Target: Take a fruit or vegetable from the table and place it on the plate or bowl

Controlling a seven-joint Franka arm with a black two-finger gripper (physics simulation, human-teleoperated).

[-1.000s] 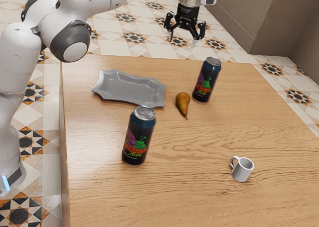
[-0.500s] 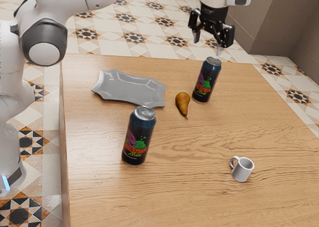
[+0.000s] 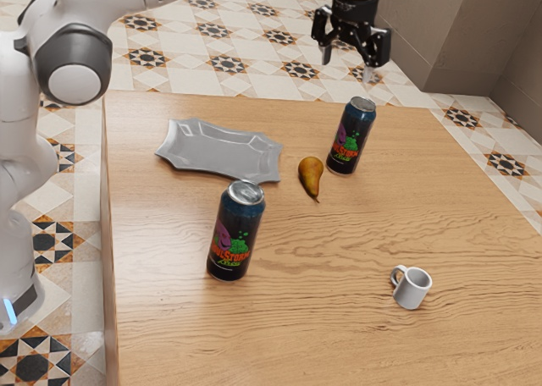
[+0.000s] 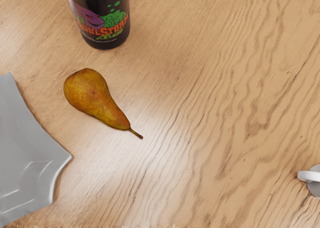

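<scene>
The gripper [image 3: 347, 63] is hovering high above the table's [image 3: 339, 335] far edge, its jaws standing spread and pinching nothing. The pear [image 3: 311, 175] is lying on its side in the table's far half, well below the jaws and apart from them. It is resting just beside the grey plate's [image 3: 218, 149] corner and near the far can [image 3: 351, 135], with its stem pointing toward the near edge.

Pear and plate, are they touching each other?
Apart. The wrist view shows a strip of bare wooden table between the pear and the plate.
</scene>
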